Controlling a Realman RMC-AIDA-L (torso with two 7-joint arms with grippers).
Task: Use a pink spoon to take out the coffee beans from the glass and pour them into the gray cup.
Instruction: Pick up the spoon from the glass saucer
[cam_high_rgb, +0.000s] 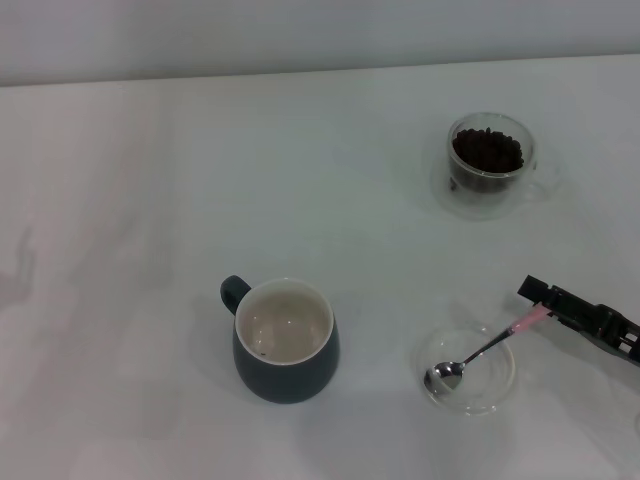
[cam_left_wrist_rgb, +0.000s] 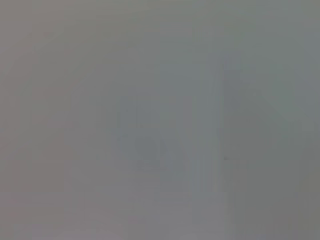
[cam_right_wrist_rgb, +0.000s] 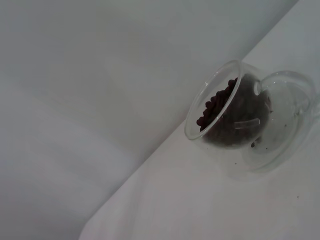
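Note:
The pink spoon lies with its metal bowl in a shallow clear glass dish at the front right, its pink handle pointing up and right. My right gripper is at the end of that handle and touches it. The glass full of coffee beans stands at the back right; it also shows in the right wrist view with the coffee beans inside. The gray cup stands at front centre, handle to the back left, with a speck or two inside. My left gripper is out of view.
The white table ends at a pale wall along the back. The left wrist view shows only a plain grey surface.

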